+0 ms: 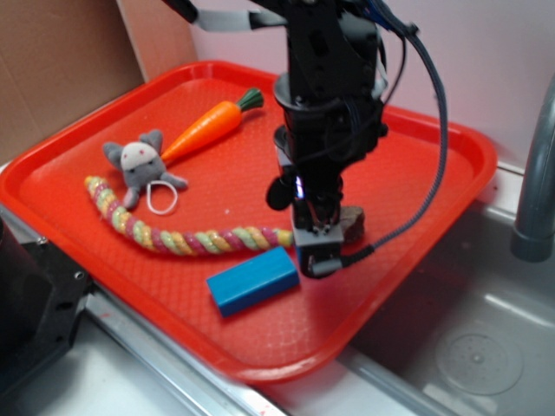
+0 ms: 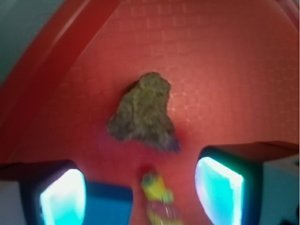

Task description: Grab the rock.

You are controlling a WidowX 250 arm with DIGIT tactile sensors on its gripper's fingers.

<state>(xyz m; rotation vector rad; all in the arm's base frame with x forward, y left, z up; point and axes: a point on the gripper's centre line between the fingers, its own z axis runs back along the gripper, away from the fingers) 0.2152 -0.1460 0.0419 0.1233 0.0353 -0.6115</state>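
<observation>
Your gripper (image 2: 140, 197) is spread wide, holding nothing; the rock (image 2: 143, 115) lies ahead, ungrabbed on the tray (image 1: 78, 165).

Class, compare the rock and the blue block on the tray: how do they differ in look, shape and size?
The rock is brown-grey and rough; the blue block is bright blue and smooth. The rock is an irregular lump with angular faces; the block is a neat rectangle. The rock looks smaller than the block. Both lie on the red tray, near the end effector.
</observation>
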